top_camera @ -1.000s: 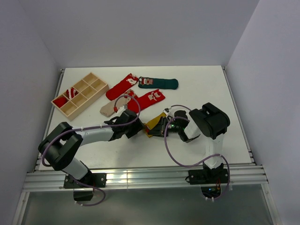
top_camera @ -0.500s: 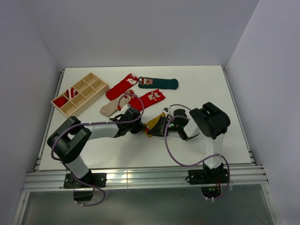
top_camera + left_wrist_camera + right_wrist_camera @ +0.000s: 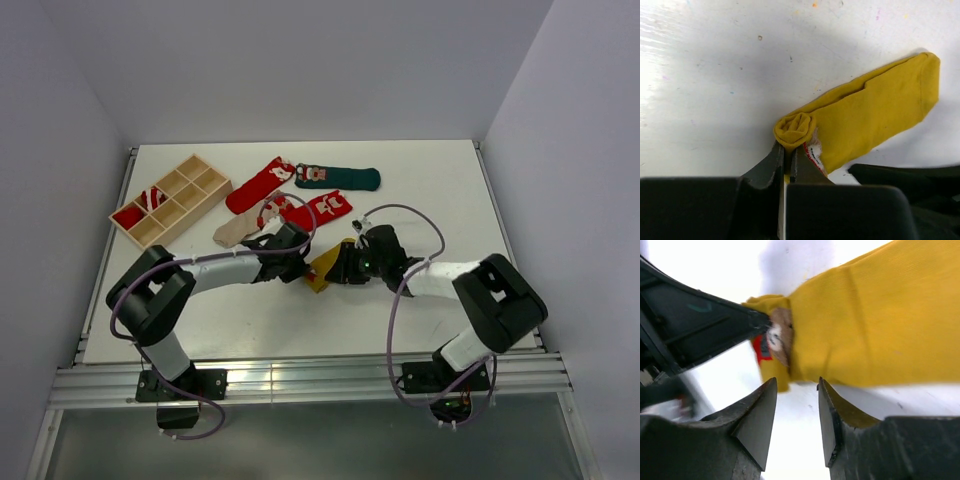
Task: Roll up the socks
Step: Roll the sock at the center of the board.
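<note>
White table [image 3: 430, 190], frame centre: mustard sock [image 3: 865, 120], rolled end pinched by left gripper [image 3: 789, 151]; right gripper [image 3: 796, 386] parted, empty.

Left gripper [image 3: 788, 152], right gripper [image 3: 797, 390] crowd mustard sock [image 3: 875, 115] rolled end; red sock [image 3: 318, 210], beige sock [image 3: 232, 232] close behind; bare table [image 3: 300, 335] nearward.

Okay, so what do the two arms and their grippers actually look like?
Both arms are alike: the left arm and right arm have pale grey-white links between bulky black joint housings. A purple cable loops loosely along each. The left gripper and right gripper have dark, wedge-shaped fingers tapering to thin tips. No markings are legible.
</note>
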